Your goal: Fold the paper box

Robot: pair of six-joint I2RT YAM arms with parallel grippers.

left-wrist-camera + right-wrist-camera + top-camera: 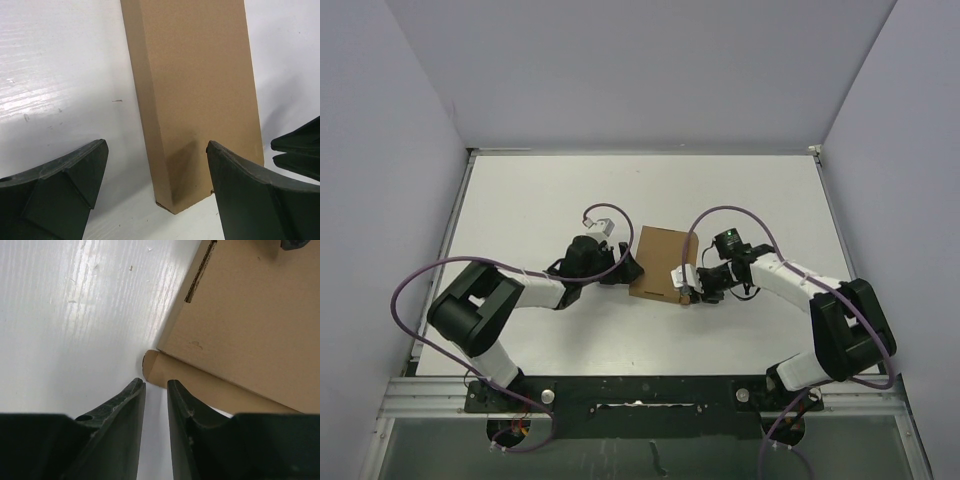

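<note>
With my left pincer [156, 147] spread wide at the box [195, 75] and my right pincer [156, 384] narrowed but empty, I risk missing the tab [152, 367] and shoving the box.

Standing here, I can't read any text, label, brand, number or sign. The paper box [663, 262] shows plain brown cardboard on every face turned my way. The white piece on the left wrist [603, 224] and the white piece on the right wrist [682, 275] are too small to tell whether they carry any print.
</note>
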